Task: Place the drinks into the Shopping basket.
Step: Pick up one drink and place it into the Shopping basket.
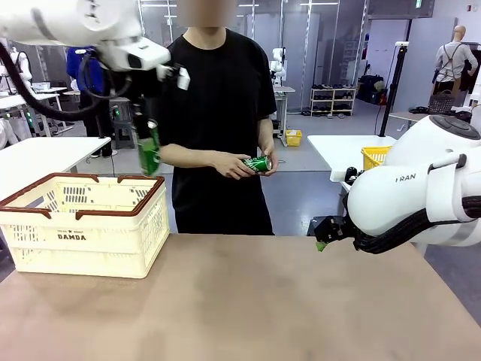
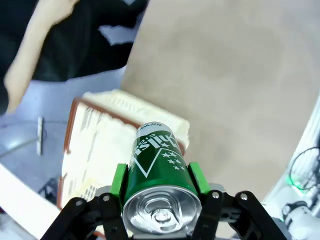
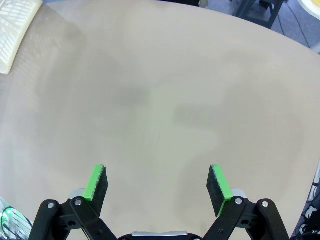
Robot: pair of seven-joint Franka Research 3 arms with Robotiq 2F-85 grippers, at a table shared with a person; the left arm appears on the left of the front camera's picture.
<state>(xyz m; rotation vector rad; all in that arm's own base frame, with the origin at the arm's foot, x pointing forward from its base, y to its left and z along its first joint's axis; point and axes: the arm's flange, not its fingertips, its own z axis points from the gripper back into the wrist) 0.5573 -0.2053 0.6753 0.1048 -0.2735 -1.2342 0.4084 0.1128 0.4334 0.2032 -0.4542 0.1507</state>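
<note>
My left gripper [image 1: 149, 150] is shut on a green can with white marks [image 1: 149, 154], held upright in the air above the right rim of the cream Shopping basket [image 1: 83, 226]. In the left wrist view the green can [image 2: 156, 170] sits between the green pads, with the Shopping basket [image 2: 95, 145] below it. The person at the far side holds a second green can [image 1: 258, 164] in both hands. My right gripper [image 3: 159, 186] is open over bare tabletop; in the front view the right gripper [image 1: 323, 239] hangs low at the table's right.
The tan table [image 1: 263, 301] stretches wide between the basket and my right arm. A yellow mesh basket [image 1: 373, 157] stands on a white table behind my right arm. The person's torso is close to the far table edge.
</note>
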